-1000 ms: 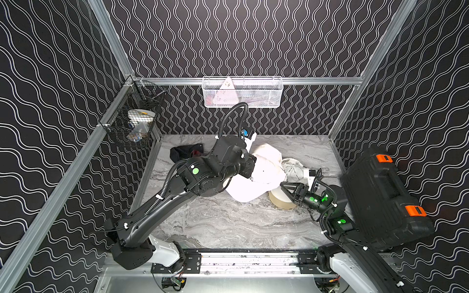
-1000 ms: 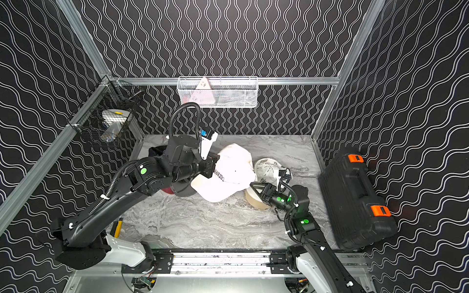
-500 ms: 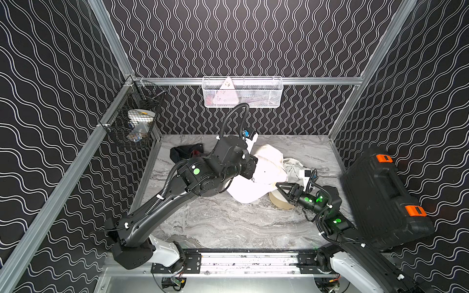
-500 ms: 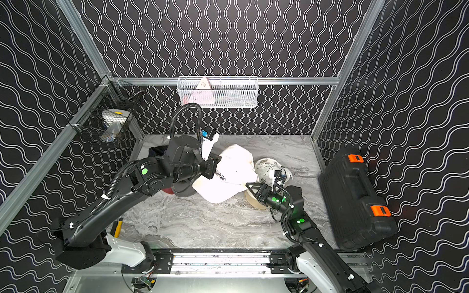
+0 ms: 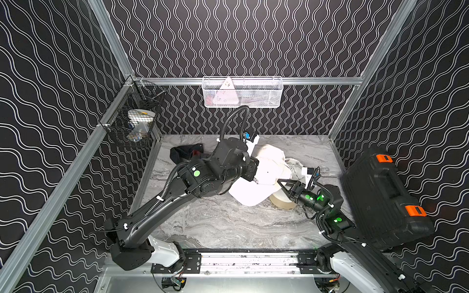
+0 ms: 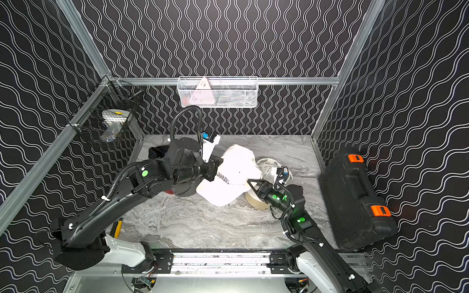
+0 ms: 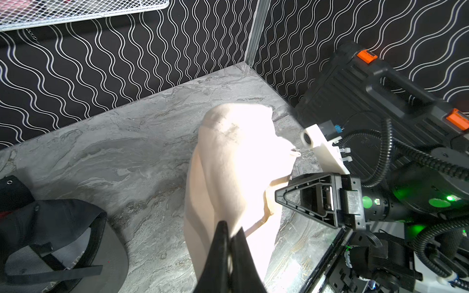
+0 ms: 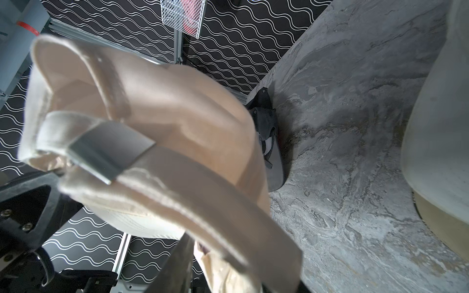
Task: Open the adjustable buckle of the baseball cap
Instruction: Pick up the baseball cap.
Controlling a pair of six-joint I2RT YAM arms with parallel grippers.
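Cream cotton baseball cap [image 5: 269,172], held off the counter [image 5: 228,223], pinched tight in the left fingers [image 7: 220,241]. Metal buckle [image 8: 111,149] lies just beyond the right fingers [image 7: 280,195]. Strap [image 8: 203,197] runs lengthwise between them. Right fingers partly parted, nearer.

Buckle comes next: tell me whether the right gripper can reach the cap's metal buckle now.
Probably yes: the left gripper holds the cap up, its buckle faces the right gripper close by, with nothing blocking.
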